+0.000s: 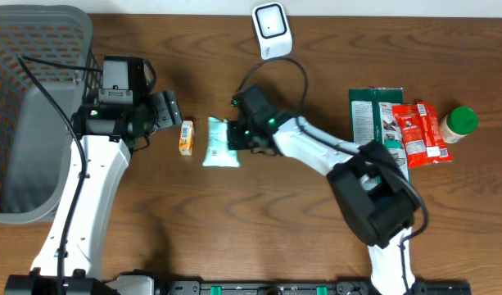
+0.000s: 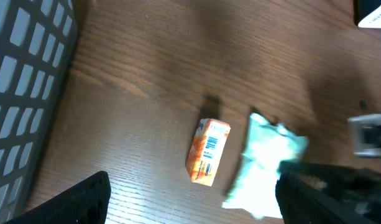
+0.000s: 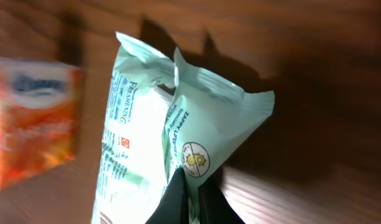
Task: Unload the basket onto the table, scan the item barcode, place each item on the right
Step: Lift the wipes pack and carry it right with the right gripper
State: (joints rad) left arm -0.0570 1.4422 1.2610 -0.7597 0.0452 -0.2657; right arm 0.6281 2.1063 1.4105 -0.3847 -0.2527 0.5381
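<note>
A pale green wipes packet (image 1: 219, 144) lies on the wooden table left of centre. My right gripper (image 1: 243, 136) is shut on its right-hand crimped edge. In the right wrist view the dark fingers (image 3: 178, 202) pinch the packet's flap (image 3: 154, 124) just below a round yellow logo. A small orange box (image 1: 186, 138) with a barcode facing up (image 2: 208, 151) lies just left of the packet. My left gripper (image 2: 191, 200) hangs open above the table near that box, holding nothing. A white barcode scanner (image 1: 272, 29) stands at the table's far edge.
A grey mesh basket (image 1: 29, 106) fills the far left. On the right lie a dark green packet (image 1: 375, 115), a red packet (image 1: 420, 133) and a small jar with a green lid (image 1: 460, 123). A black cable loops from my right arm.
</note>
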